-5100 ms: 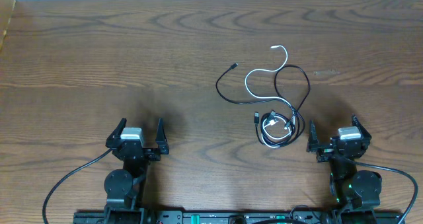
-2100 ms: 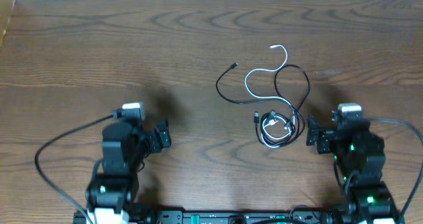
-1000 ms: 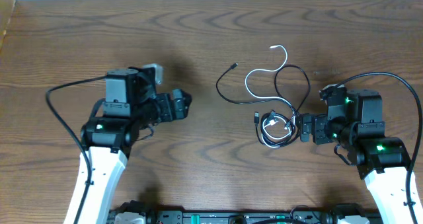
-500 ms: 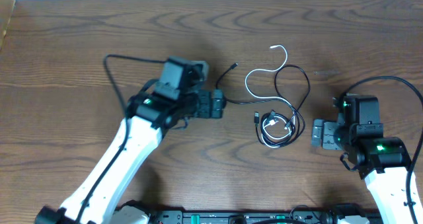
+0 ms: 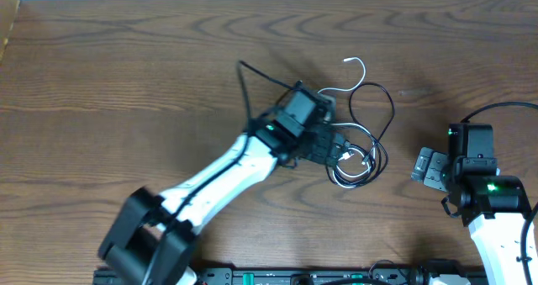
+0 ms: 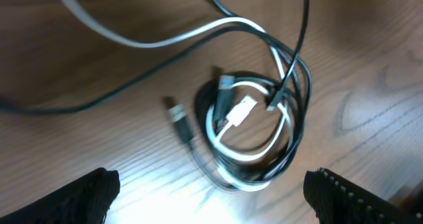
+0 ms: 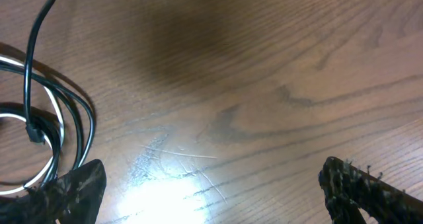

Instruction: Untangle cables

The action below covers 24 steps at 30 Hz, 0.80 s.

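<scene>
The thin black and white cables (image 5: pixel 360 155) lie tangled on the dark wooden desk (image 5: pixel 118 75), right of centre. They form a tight coil with small plug ends, and loose loops trail off towards the far side. The left pincer (image 5: pixel 329 146) hovers above the coil's left edge, jaws wide and gripping nothing. The right pincer (image 5: pixel 427 167) hangs to the right of the coil, apart from it, equally wide and empty.

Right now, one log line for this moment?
left gripper: open, over cables | right gripper: open, apart from cables | held: nothing
</scene>
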Each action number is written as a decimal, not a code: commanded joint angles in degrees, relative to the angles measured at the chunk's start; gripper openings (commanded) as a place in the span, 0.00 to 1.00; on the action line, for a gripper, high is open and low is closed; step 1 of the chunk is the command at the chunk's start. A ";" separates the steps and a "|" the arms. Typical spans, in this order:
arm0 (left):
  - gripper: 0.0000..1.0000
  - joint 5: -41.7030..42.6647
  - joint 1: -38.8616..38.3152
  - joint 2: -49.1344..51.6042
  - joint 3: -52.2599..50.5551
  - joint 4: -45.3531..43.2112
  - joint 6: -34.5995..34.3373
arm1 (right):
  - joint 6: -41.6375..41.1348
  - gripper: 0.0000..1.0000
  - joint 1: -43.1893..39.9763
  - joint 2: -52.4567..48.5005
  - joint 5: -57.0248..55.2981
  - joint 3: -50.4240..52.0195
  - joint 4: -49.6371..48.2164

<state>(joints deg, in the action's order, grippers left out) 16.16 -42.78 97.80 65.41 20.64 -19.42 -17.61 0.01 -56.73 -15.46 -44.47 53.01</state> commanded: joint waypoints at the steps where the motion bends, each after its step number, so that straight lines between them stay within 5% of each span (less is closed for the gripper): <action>1: 0.95 -0.81 -1.62 3.85 0.72 -2.25 -5.18 | -1.03 0.99 -0.39 0.15 -0.50 -1.05 0.15; 10: 0.87 -3.45 -5.75 11.04 0.72 -4.04 -5.31 | -1.05 0.99 -0.37 0.15 -0.46 -1.05 0.13; 18: 0.56 -5.60 -7.61 12.48 0.31 -3.98 -5.33 | -1.05 0.99 -0.37 0.15 -0.46 -1.05 0.11; 24: 0.42 -8.96 -8.57 12.48 -0.09 -2.51 -5.35 | -1.05 0.99 -0.37 0.15 -0.44 -1.05 0.13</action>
<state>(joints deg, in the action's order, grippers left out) 10.09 -50.89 109.58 65.41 17.65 -24.82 -17.63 -0.03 -56.73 -15.42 -44.47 53.06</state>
